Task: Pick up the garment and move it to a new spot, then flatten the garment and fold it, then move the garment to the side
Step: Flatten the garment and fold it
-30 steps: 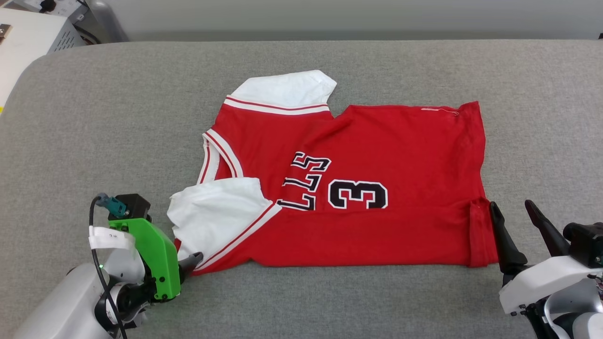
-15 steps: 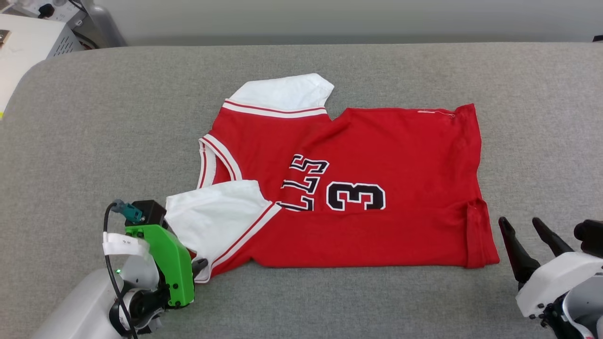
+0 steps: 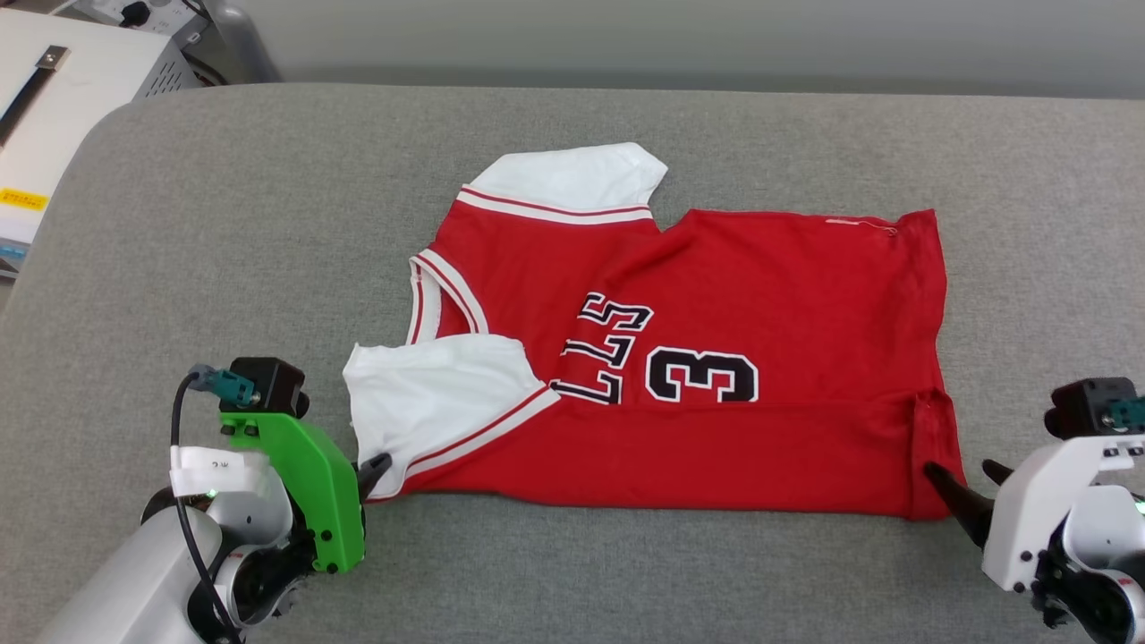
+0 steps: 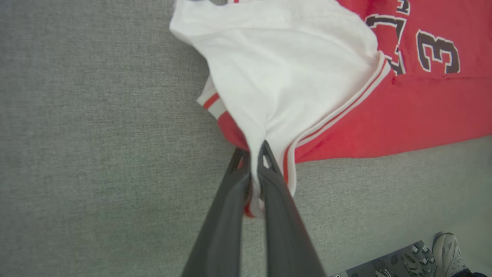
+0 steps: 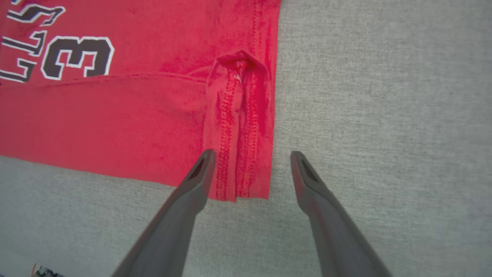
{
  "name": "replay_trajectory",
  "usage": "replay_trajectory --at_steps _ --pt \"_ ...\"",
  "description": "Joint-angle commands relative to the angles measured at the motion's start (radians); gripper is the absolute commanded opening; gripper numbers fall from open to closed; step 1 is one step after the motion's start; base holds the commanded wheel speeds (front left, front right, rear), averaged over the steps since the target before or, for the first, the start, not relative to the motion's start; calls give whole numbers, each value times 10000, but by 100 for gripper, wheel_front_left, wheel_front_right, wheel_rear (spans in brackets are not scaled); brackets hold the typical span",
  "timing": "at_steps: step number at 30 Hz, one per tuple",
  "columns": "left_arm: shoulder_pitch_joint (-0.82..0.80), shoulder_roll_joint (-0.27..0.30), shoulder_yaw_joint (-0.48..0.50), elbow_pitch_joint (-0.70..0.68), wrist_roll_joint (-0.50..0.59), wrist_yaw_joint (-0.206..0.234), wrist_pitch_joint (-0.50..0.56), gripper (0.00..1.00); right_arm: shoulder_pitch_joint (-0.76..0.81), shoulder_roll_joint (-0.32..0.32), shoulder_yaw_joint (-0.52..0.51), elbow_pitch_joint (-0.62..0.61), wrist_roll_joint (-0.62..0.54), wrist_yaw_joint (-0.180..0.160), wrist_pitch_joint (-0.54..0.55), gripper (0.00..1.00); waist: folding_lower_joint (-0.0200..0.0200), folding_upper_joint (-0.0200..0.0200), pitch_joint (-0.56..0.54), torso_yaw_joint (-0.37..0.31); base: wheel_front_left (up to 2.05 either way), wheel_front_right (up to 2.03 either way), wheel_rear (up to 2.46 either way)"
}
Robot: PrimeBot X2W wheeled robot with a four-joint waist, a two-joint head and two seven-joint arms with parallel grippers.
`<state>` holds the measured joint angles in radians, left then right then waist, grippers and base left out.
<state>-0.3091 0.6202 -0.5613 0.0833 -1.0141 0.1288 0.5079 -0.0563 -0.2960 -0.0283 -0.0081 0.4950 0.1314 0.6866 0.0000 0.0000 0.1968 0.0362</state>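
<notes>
**Left pincer (image 4: 254, 148) has pressed shut on the sleeve since a second ago**

I see it pinching the near white sleeve of the red, white-sleeved basketball T-shirt garment (image 3: 733, 295). The garment lies folded flat in the middle of the grey cloth-covered bench (image 3: 224, 224). My right pincer (image 5: 251, 154) is spread astride the near hem corner. Open bench all round.

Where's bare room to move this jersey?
Grey surface left of the jersey, toward the white box. Also beyond its far sleeve and right of its hem. Crowded: near edge, left gripper pinching the near sleeve, right gripper open at the hem corner.
</notes>
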Motion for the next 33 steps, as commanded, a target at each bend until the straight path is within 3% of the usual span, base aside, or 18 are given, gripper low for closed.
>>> replay_trajectory --at_steps 1,12,13,14,15,24,33 --pt "-66 94 60 -114 174 80 -13 0 -404 -59 244 208 150 -7 49 100 0 0 206 58 0 0 0" --pt "-257 44 -14 -367 281 170 25 0 -1140 21 1309 2388 377 -7 638 100 0 0 630 93 0 0 0" --pt "-260 43 -13 -360 282 169 14 0 -1107 66 1417 2475 445 -7 758 80 0 0 643 91 0 0 0" --pt "-261 43 -9 -354 285 171 1 0 -1095 96 1505 2510 496 -7 811 31 0 0 648 86 0 0 0" --pt "-258 44 -5 -348 289 174 -19 0 -1078 137 1593 2550 579 -7 884 0 0 0 644 78 0 0 0" --pt "91 237 217 -537 333 283 -474 0 -1463 -164 1673 1908 676 -7 275 0 0 0 43 -37 0 0 0" --pt "1172 719 312 -1407 351 764 -652 0 -975 -532 1792 1207 785 -7 293 0 0 0 -1152 -22 0 0 0"
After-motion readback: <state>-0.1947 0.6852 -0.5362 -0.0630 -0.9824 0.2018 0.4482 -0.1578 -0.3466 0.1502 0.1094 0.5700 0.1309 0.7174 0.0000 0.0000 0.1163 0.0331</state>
